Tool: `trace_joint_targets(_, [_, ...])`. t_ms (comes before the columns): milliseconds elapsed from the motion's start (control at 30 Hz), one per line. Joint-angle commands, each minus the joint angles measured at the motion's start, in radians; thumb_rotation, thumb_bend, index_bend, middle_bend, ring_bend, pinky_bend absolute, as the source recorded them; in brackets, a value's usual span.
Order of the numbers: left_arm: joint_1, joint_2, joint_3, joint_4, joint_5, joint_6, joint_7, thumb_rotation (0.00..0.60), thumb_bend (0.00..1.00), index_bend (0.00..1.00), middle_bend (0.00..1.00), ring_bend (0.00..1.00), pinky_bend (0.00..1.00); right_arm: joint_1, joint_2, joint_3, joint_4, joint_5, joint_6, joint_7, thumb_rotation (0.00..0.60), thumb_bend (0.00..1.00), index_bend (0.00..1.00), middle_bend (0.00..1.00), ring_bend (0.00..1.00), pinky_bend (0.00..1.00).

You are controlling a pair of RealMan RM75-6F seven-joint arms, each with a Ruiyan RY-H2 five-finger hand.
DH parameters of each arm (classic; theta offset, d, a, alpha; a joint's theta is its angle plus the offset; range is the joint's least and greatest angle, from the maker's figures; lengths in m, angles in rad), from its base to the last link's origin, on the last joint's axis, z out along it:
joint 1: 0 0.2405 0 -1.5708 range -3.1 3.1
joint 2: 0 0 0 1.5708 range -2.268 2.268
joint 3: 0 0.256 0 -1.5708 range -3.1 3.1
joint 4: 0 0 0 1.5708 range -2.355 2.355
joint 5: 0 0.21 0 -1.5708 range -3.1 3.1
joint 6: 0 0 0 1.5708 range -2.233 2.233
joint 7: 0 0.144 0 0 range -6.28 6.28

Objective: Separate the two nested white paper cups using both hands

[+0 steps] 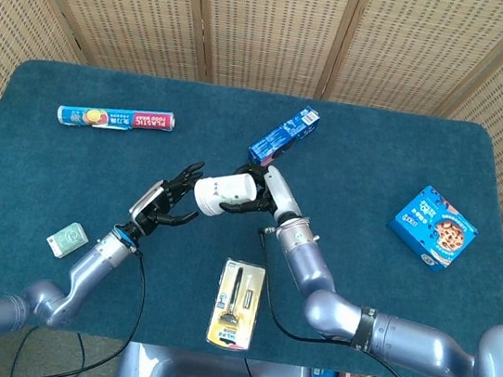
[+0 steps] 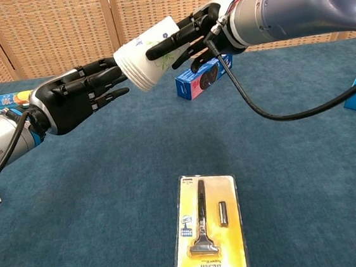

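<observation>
The nested white paper cups (image 2: 151, 56) lie sideways in the air above the counter (image 2: 108, 198), rim end aimed at the left hand (image 2: 75, 96), whose spread, empty fingers just reach that rim. The right hand (image 2: 196, 33) is wrapped around the base end, so pulling apart along the cups' axis looks like the move.

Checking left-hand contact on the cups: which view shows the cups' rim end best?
Chest view: the paper cups fill more frame, stacked rims facing the left hand, right hand gripping. Head view shows them small, rim partly hidden by fingers.
</observation>
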Motion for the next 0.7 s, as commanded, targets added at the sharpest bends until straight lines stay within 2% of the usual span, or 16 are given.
trace_joint_targets(33, [0.002,-0.003,-0.001,-0.004,-0.005,-0.001,0.003,0.6,0.31,0.46,0.0,0.0,0.0,-0.001,0.001,-0.002,0.0,-0.001,-0.001,0.002,0.6,0.25,0.79,0.66,0.51,0.72])
trace_joint_targets(700, [0.005,-0.009,-0.025,-0.043,-0.034,0.0,0.049,0.6,0.35,0.53,0.0,0.0,0.0,-0.007,0.01,-0.007,-0.011,-0.007,-0.002,0.01,0.6,0.25,0.79,0.66,0.51,0.72])
